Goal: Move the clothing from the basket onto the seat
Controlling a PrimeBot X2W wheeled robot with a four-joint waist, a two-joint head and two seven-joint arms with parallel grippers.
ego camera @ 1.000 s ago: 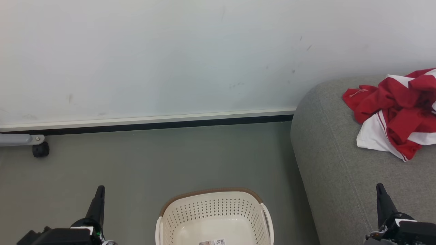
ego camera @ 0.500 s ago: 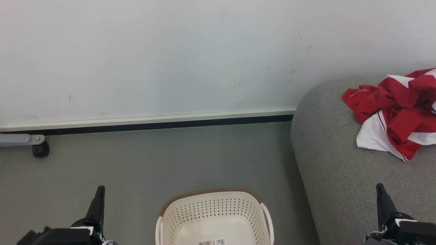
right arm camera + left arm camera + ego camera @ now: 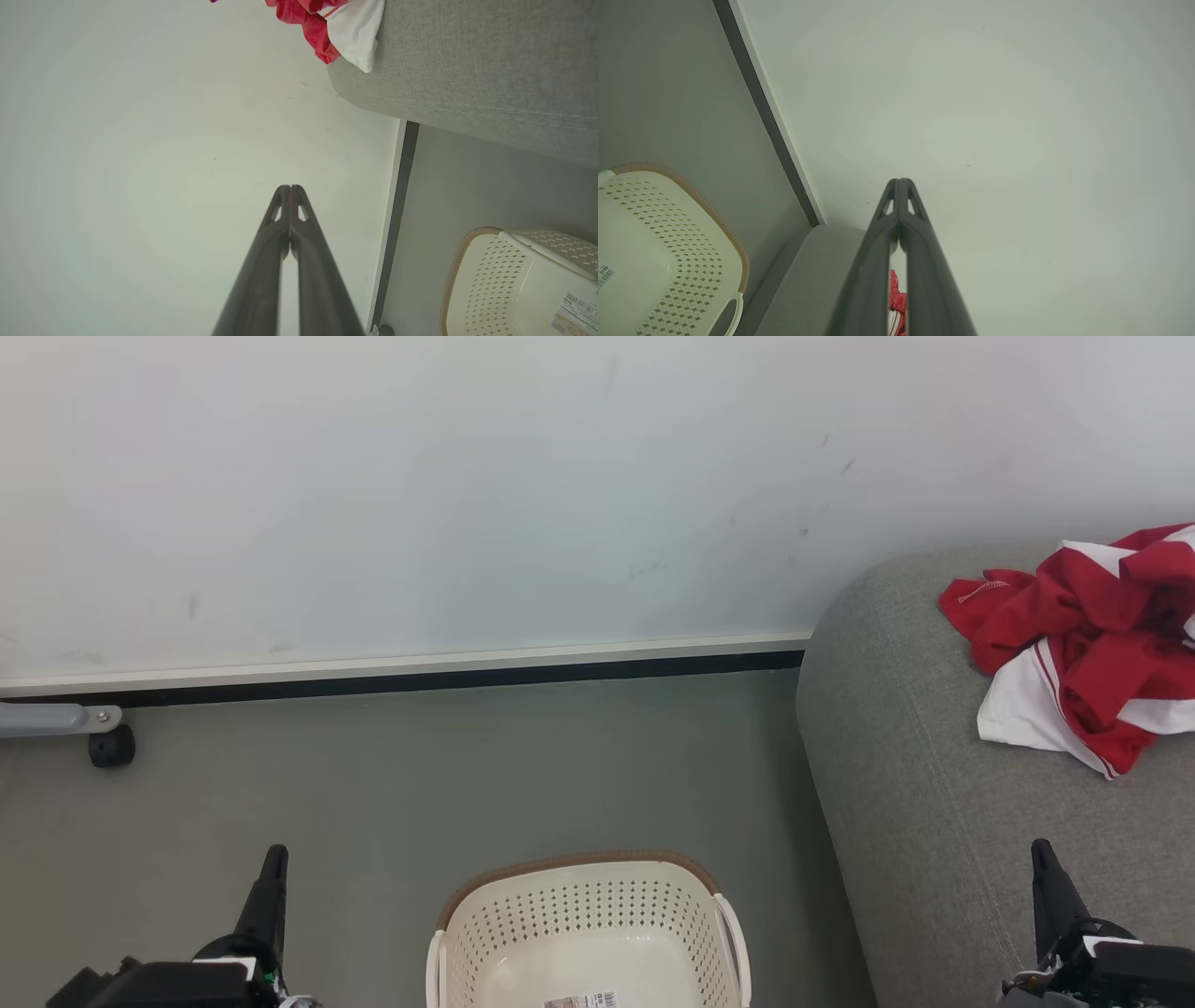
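Clothing (image 3: 1097, 630), red-and-white: lay crumpled on seat (image 3: 915, 793). Basket (image 3: 579, 903): stood on floor (image 3: 420, 784) beside it. Left gripper (image 3: 274, 851), right gripper (image 3: 1042, 847): both pressed together.

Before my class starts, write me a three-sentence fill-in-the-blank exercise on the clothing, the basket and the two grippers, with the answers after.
1. The clothing lies on the ____ seat.
2. The basket holds ____ clothing.
3. The left gripper and the right gripper are both ____.
Missing words: grey; no; shut.
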